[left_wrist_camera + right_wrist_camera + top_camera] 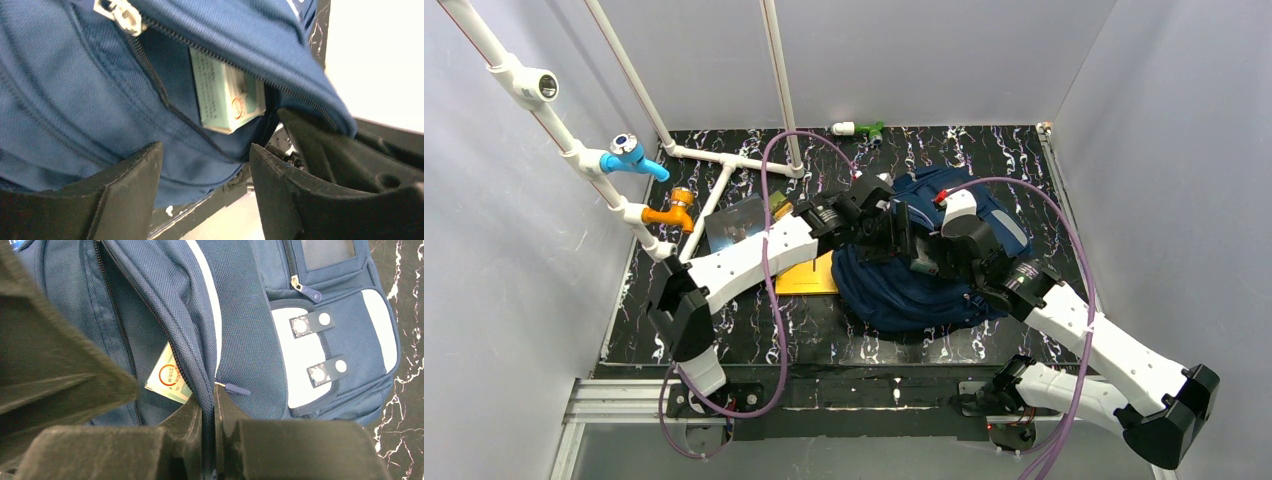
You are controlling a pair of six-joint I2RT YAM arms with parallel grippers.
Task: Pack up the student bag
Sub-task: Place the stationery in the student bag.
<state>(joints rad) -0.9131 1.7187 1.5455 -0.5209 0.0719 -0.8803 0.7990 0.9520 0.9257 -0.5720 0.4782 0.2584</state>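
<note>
- My right end effector [208, 410] pinches the student bag [250, 315] at its zip edge: slippage shuts the opening.
- My left end effector [205, 152] is open: the packet [220, 95] just inside that opening may slide out.

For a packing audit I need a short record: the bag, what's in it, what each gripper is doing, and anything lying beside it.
bag: student bag, zip compartment open
inside: pale green packet, partly showing in the opening
right gripper: shut on the bag's zip edge
left gripper: open, holding nothing, facing the opening
beside bag: yellow folder flat on the table, on the left arm's side
</note>
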